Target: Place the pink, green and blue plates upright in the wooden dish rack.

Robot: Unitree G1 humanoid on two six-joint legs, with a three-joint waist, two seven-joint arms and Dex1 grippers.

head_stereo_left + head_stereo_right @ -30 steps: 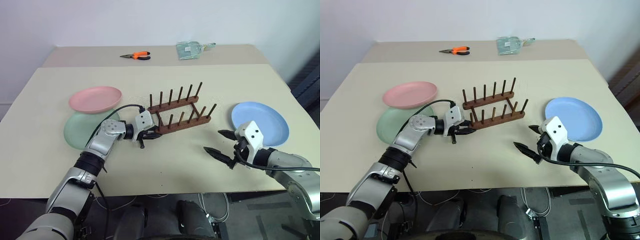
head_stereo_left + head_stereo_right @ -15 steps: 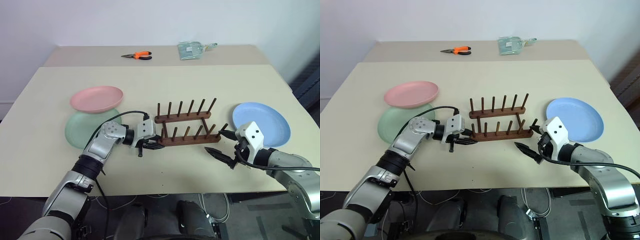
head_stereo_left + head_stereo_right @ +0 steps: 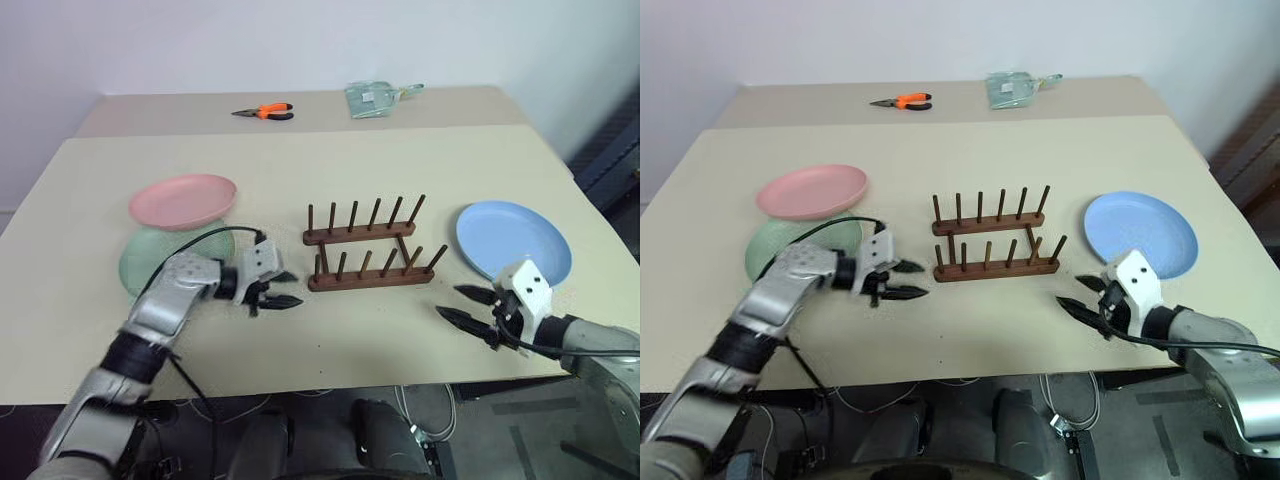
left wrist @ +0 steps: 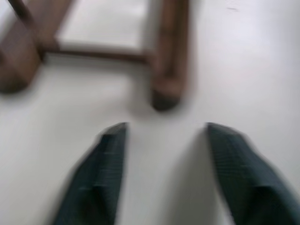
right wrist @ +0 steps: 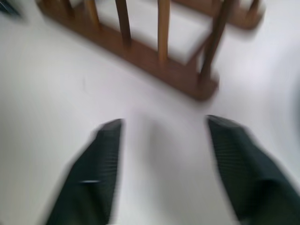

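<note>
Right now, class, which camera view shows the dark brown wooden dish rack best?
The left eye view: the whole dark brown wooden dish rack shows, both peg rows clear. The right eye view matches it. The wrist views catch blurred parts: rail ends, some pegs.

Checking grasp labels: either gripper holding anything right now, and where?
Nothing held. Left gripper is open, just short of the rack end. Right gripper is open over bare table, apart from the blue plate.

Beige table [image 3: 300,350] seen w/ a second, similar table [image 3: 180,115] butted against its far edge. Plain white wall [image 3: 250,45] behind. Dark floor [image 3: 610,160] at right, w/ cables [image 3: 1080,425] seen under near edge. Light even, soft.
</note>
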